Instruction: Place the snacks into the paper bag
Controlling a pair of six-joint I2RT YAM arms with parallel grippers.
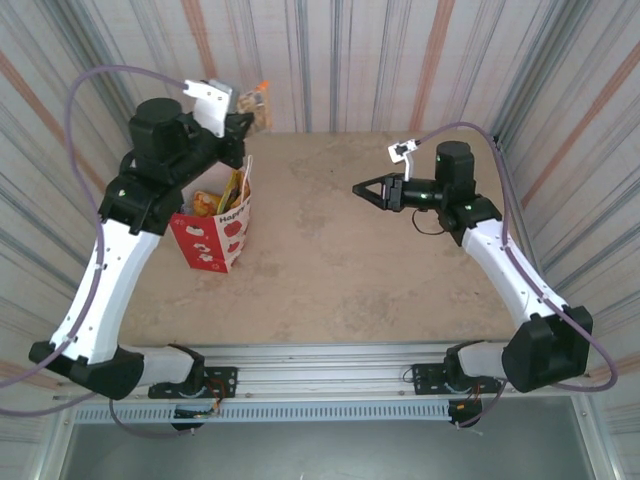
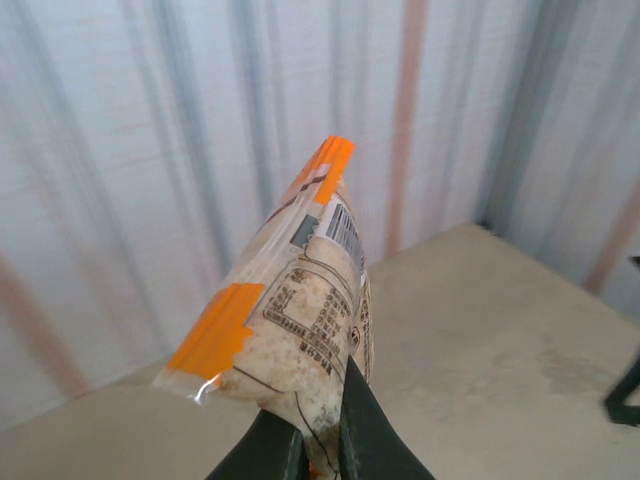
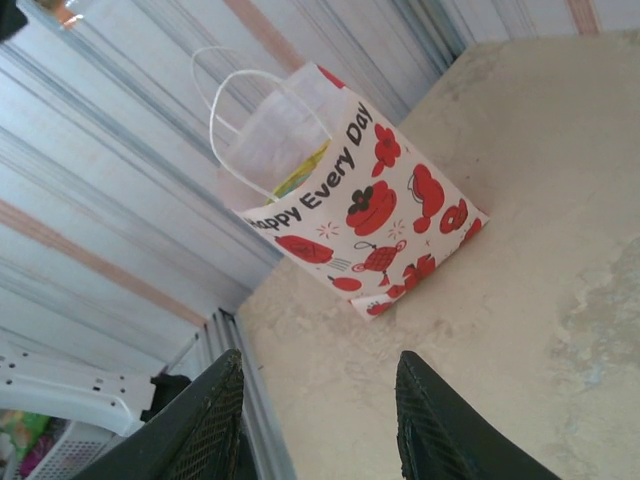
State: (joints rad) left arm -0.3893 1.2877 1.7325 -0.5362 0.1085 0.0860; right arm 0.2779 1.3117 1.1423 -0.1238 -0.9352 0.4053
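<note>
Above the back-left part of the worktop (image 1: 350, 270), an orange snack packet (image 2: 290, 320) is gripped by the left hand (image 2: 320, 455), which is closed tight on its lower edge. The packet is seen as a glossy pouch with pale, speckled contents, bright orange bands at its sealed end and a printed panel with a barcode. It is held in the air before the striped wall (image 2: 120, 150), above and behind the paper bag (image 1: 215, 235). The bag is stood on the worktop, printed in white and red with fruit shapes, "Happy Every Day" lettered near its rim and its white cord handles raised. Yellow packets (image 1: 232, 190) are seen in its open mouth. The right hand (image 3: 320, 420) is held partly open and empty, well apart from the bag.
</note>
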